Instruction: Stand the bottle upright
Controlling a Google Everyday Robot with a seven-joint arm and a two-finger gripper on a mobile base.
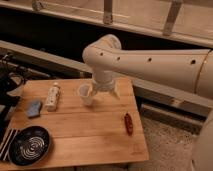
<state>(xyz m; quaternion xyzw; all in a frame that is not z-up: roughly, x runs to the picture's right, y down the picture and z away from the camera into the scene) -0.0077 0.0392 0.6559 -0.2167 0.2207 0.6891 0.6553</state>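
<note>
The small white bottle (52,96) lies on its side on the wooden table (95,135), at the left, with its cap toward the far edge and dark marks on its label. My gripper (105,93) hangs from the white arm over the far middle of the table, to the right of the bottle and apart from it. Its fingers are spread open and hold nothing. A translucent white cup (85,93) stands upright between the bottle and the gripper, close beside the left finger.
A blue sponge (34,108) lies left of the bottle. A black round dish (30,145) sits at the front left corner. A small red object (128,123) lies at the right. Dark cables and gear (7,80) stand off the table's left edge.
</note>
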